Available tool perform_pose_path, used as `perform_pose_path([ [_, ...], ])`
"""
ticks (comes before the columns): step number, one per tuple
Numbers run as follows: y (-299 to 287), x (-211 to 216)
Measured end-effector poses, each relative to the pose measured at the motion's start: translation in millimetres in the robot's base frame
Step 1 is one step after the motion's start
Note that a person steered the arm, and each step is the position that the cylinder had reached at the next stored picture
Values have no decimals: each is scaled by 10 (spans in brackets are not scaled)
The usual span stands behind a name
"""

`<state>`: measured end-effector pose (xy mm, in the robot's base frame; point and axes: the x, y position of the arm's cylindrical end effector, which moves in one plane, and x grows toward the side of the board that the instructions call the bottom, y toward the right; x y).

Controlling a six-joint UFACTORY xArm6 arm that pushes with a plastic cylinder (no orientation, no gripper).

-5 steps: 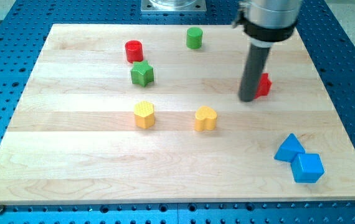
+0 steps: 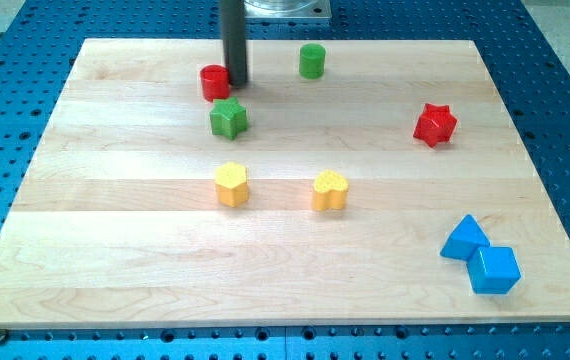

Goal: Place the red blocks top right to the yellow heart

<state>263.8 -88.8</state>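
My tip [image 2: 236, 82] rests at the upper left of the board, touching the right side of the red cylinder [image 2: 214, 82]. The red star [image 2: 435, 125] lies alone at the right, above and to the right of the yellow heart [image 2: 330, 190]. The heart sits near the board's middle. The rod rises straight up out of the view's top.
A green star [image 2: 228, 118] lies just below the red cylinder. A green cylinder [image 2: 312, 61] is at the top centre. A yellow hexagon [image 2: 231, 184] sits left of the heart. A blue triangle [image 2: 464, 239] and blue cube [image 2: 493, 270] touch at the bottom right.
My tip has moved from beside the red star's left side across to the upper left, now against the red cylinder's right side. The red star is uncovered; it has shifted a little up and to the right.
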Motion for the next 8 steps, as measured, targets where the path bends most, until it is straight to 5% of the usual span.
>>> perform_pose_path([
  [2, -1190, 88],
  [3, -918, 405],
  [5, 624, 507],
  [8, -98, 219],
])
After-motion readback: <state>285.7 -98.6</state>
